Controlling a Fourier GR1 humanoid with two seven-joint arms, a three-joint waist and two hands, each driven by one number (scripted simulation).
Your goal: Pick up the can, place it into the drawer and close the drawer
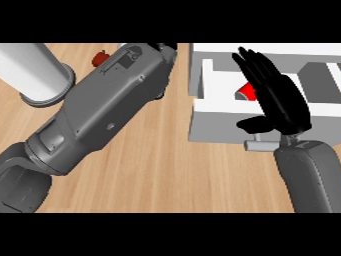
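Right hand point(280, 97): right of centre, fingers straight and together, pointing toward upper left, thumb out sideways to the left at its base. Grey right forearm rises from lower right edge. Left forearm point(92, 120): large, diagonal from lower left to top centre. Left hand barely shows at top edge; fingers not readable.

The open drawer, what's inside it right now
Inside the white drawer a red can shows, only partly. The right hand, fingers straight, hangs over it and covers the rest, so how the can lies cannot be told.
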